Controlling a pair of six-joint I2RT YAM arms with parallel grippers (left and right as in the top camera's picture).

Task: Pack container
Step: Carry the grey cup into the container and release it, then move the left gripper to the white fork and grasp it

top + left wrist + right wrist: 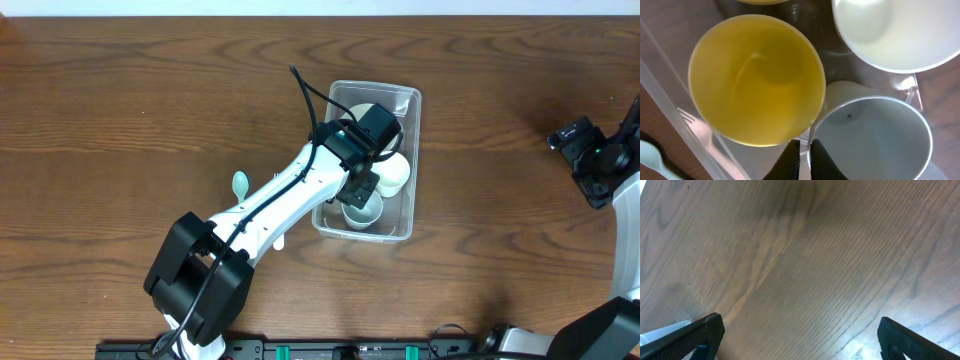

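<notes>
Overhead view: the clear container (385,88) sits right of the table's (120,100) centre, holding a yellow cup (757,80), a white bowl (895,32) and a pale cup (875,140) close together. The left gripper (802,160) hangs inside it, fingers drawn all but together at the pale cup's rim; whether they pinch it is unclear. A teal spoon (240,182) lies on the table near the container's left side. The right gripper (580,150) hovers well apart near the table's right edge, jaws spread wide.

Brown wood-grain bench (120,110) fills the view, pale strip (300,5) along far edge, soft even light.
</notes>
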